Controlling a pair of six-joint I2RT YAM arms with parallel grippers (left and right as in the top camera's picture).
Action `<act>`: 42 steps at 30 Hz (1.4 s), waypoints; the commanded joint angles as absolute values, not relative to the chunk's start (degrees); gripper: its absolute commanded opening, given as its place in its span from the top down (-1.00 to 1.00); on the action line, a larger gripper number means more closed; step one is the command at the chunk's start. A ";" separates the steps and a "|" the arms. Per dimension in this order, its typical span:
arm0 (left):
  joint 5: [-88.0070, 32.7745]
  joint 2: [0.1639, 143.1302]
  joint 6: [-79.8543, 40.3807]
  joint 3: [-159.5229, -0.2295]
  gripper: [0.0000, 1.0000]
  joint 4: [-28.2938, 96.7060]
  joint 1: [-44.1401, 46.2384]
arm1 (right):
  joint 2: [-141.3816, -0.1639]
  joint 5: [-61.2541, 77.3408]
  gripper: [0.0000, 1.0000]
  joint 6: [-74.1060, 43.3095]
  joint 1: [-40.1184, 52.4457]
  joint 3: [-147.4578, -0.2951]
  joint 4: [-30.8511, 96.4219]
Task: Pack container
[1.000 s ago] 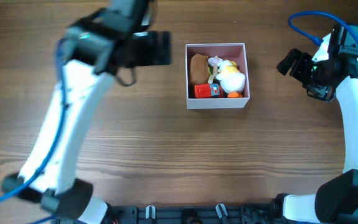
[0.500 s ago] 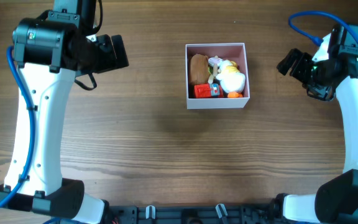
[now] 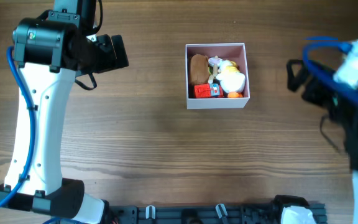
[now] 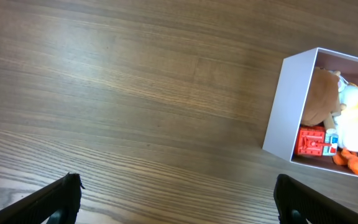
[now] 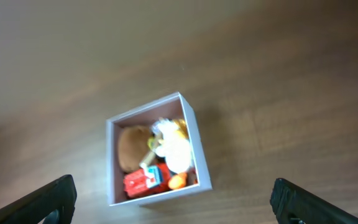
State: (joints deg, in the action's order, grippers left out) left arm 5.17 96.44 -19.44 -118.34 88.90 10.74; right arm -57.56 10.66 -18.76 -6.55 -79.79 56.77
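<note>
Container check: square shallow cardboard box (image 3: 216,104), white outside and pale pink inside, is sitting flat on the brown wooden table (image 3: 166,155), in the far middle of the overhead view. It is lying between the two arms, apart from both, somewhat nearer the right one.

Contents: a brown plush toy (image 3: 198,67) is filling the left part. A white-and-yellow plush duck (image 3: 232,78) is lying to its right. A red blocky toy (image 3: 205,91) is resting against the near wall, with an orange bit (image 3: 233,94) beside it. All are sitting below or about level with the rim.

No loose toys are showing on the table in any view, and no lid is showing either. Judgement: packing is looking finished or nearly so, with little left beyond getting the arms clear.

Orientation: the box is facing open side up, its walls running square with the table's grain. Being square, it is offering no real long axis.

Left gripper (image 4: 178,198) is hanging over bare wood well to the left of the box, fingers spread wide and carrying nothing. Right gripper (image 5: 174,199) is hovering high, looking down at the box, fingers likewise wide apart and empty. The right arm is reading as a blur in the overhead view.
</note>
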 commanded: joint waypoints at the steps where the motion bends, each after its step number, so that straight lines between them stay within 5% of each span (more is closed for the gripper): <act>1: 5.89 96.79 -19.79 -118.19 -0.99 88.79 10.37 | -48.53 3.77 -1.00 -12.10 -6.28 -76.53 55.94; 13: 5.89 96.79 -19.79 -118.19 -0.99 88.79 10.37 | -22.00 13.98 -0.99 10.39 -6.28 -39.81 38.41; 20: 5.89 96.79 -19.79 -118.19 -0.99 88.79 10.37 | -7.35 19.64 -0.99 10.31 -6.28 -17.39 30.61; 42: 5.89 96.79 -19.79 -118.19 -0.99 88.79 10.37 | -0.21 21.71 -1.00 10.37 -6.28 -8.88 28.95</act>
State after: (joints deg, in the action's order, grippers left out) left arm 5.15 96.49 -19.44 -118.34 88.92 10.74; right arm -1.15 20.58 9.34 -6.50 -9.43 29.21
